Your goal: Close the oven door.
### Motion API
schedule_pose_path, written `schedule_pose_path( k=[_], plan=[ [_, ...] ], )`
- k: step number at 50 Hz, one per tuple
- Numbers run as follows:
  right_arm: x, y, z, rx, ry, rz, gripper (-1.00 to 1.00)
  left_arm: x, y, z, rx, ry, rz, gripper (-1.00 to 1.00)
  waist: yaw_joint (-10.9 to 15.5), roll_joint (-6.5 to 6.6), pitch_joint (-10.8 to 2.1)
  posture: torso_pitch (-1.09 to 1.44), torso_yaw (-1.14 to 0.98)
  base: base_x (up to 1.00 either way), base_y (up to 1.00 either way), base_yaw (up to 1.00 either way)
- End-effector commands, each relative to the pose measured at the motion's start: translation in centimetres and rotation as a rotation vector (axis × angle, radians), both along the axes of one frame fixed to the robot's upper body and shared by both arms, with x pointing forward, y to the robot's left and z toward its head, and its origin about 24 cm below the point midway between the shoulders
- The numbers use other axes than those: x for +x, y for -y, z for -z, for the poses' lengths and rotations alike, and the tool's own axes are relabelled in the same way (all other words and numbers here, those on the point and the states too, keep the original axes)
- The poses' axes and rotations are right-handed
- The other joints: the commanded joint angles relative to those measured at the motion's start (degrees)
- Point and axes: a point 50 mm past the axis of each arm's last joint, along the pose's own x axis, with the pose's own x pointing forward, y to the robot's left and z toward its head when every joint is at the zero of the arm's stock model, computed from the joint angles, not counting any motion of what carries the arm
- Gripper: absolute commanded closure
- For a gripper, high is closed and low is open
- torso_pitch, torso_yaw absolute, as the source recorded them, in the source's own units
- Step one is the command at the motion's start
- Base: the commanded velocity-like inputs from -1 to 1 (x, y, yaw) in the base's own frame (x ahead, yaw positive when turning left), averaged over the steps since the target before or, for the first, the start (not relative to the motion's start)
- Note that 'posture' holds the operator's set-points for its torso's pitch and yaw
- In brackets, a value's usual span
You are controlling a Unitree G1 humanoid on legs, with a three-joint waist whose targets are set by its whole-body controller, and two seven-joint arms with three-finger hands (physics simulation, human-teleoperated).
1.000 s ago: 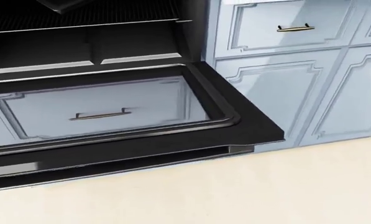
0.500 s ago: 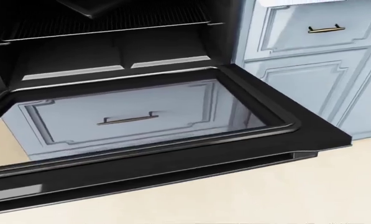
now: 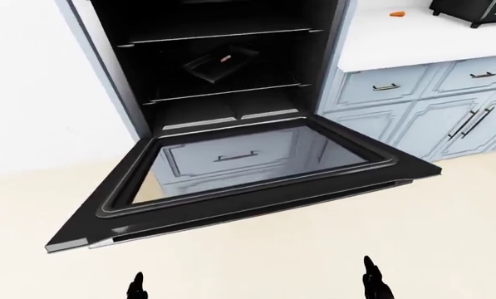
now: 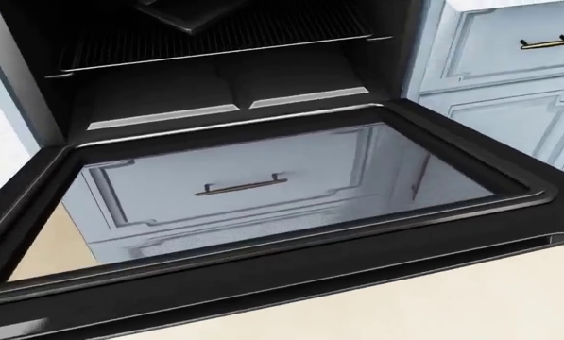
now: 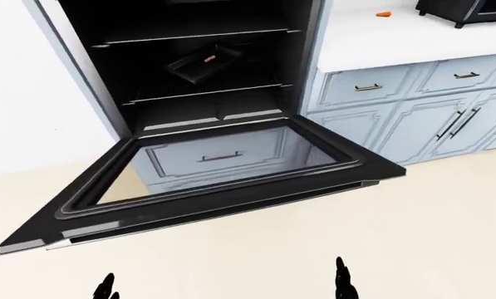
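Oven door lies fully open and flat, well above both hands: left hand and right hand show only dark fingertips, grip unreadable. Inside sits a tray; drawers stand right.

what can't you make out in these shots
- Left robot hand and right robot hand: left-eye view's bottom edge cuts them; only fingertips show, open or shut unclear.
- Small item in the dark tray: too small.
- Oven door corners: cut by head view's edges.

Only fingertips of left hand and right hand show.
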Motion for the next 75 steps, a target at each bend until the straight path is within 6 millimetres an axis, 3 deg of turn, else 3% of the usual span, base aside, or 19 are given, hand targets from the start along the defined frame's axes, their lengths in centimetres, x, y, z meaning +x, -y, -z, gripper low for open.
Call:
schedule_pose_path(
  k=[1, 7, 9, 13, 18, 21, 22, 32, 37, 38, 41, 45, 48, 50, 51, 59, 65, 67, 75],
  plan=[
    [1.02, 0.63, -0.80, -0.027, 0.061, 0.005, -1.00, 0.73, -0.31, -0.50, 0.011, 0.043, 0.013, -1.00, 0.0, -0.10, -0.52, 0.00, 0.00, 0.00, 0.37, 0.00],
    [0.76, 0.74, -0.74, -0.029, 0.055, 0.009, -1.00, 0.73, -0.32, -0.50, 0.011, 0.042, 0.012, -1.00, -0.3, -5.26, -0.94, 0.00, 0.00, 0.00, 0.36, 0.00],
    [0.82, 0.69, -0.74, -0.028, 0.055, 0.007, -1.00, 0.73, -0.32, -0.50, 0.010, 0.042, 0.012, -1.00, -0.9, -3.46, -0.84, 0.00, 0.00, 0.00, 0.36, 0.00],
    [0.67, 0.66, -0.70, -0.030, 0.054, 0.008, -1.00, 0.73, -0.32, -0.49, 0.011, 0.041, 0.012, -1.00, -0.8, -3.53, -1.25, 0.00, 0.00, 0.00, 0.37, 0.00],
    [0.78, 0.52, -0.70, -0.028, 0.057, 0.004, -1.00, 0.73, -0.32, -0.49, 0.010, 0.041, 0.013, -1.00, -0.6, 0.36, -0.65, 0.00, 0.00, 0.00, 0.36, 0.00],
    [0.84, 0.59, -0.75, -0.029, 0.059, 0.005, -1.00, 0.73, -0.32, -0.50, 0.010, 0.043, 0.012, -1.00, -0.1, 6.42, -1.98, 0.00, 0.00, 0.00, 0.36, 0.00],
    [0.83, 0.59, -0.74, -0.029, 0.059, 0.005, -1.00, 0.73, -0.31, -0.50, 0.010, 0.043, 0.012, -1.00, 0.2, 3.50, -1.56, 0.00, 0.00, 0.00, 0.36, 0.00],
    [1.09, 0.67, -0.82, -0.026, 0.061, 0.005, -1.00, 0.61, -0.48, -0.47, 0.045, 0.022, 0.015, -1.00, 0.0, -1.00, -0.47, 0.00, 0.00, 0.00, 0.36, 0.00],
    [1.00, 0.65, -0.79, -0.026, 0.059, 0.004, -1.00, 0.62, -0.48, -0.46, 0.045, 0.021, 0.015, -1.00, -0.3, -5.35, -0.88, 0.00, 0.00, 0.00, 0.37, 0.00],
    [1.00, 0.64, -0.78, -0.026, 0.059, 0.004, -1.00, 0.62, -0.47, -0.46, 0.045, 0.021, 0.015, -1.00, -0.9, -2.89, -0.87, 0.00, 0.00, 0.00, 0.36, 0.00],
    [0.93, 0.62, -0.76, -0.026, 0.058, 0.004, -1.00, 0.62, -0.48, -0.46, 0.046, 0.020, 0.014, -1.00, -0.9, -3.85, -1.40, 0.00, 0.00, 0.00, 0.37, 0.00],
    [0.80, 0.52, -0.70, -0.027, 0.057, 0.004, -1.00, 0.63, -0.10, -0.40, -0.013, 0.044, 0.013, -1.00, -0.7, -1.62, -0.80, 0.00, 0.00, 0.00, 0.37, 0.00],
    [0.79, 0.49, -0.70, -0.027, 0.058, 0.004, -1.00, 0.63, -0.10, -0.39, -0.014, 0.045, 0.012, -1.00, -0.6, 1.89, -0.80, 0.00, 0.00, 0.00, 0.36, 0.00],
    [0.79, 0.49, -0.70, -0.027, 0.058, 0.004, -1.00, 0.77, -0.04, -0.47, -0.030, 0.062, 0.010, -1.00, 0.0, 6.79, -2.06, 0.00, 0.00, 0.00, 0.37, 0.00],
    [0.80, 0.50, -0.70, -0.027, 0.058, 0.003, -1.00, 0.80, -0.02, -0.48, -0.031, 0.063, 0.009, -1.00, 0.1, 3.41, -1.51, 0.00, 0.00, 0.00, 0.36, 0.00],
    [0.81, 0.51, -0.70, -0.026, 0.057, 0.003, -1.00, 0.80, -0.02, -0.48, -0.032, 0.063, 0.010, -1.00, 0.1, 0.08, -0.51, 0.00, 0.00, 0.00, 0.37, 0.00],
    [0.84, 0.52, -0.71, -0.026, 0.057, 0.003, -1.00, 0.80, -0.02, -0.48, -0.032, 0.063, 0.010, -1.00, -0.3, -5.34, -0.95, 0.00, 0.00, 0.00, 0.37, 0.00],
    [0.87, 0.51, -0.72, -0.026, 0.058, 0.003, -1.00, 0.80, -0.02, -0.48, -0.032, 0.063, 0.010, -1.00, -0.9, -3.34, -0.77, 0.00, 0.00, 0.00, 0.36, 0.00],
    [1.10, 0.62, -0.81, -0.024, 0.062, 0.003, -1.00, 0.66, -0.33, -0.48, 0.025, 0.034, 0.018, -1.00, -0.7, -0.46, -0.62, 0.00, 0.00, 0.00, 0.37, 0.00]
  ],
)
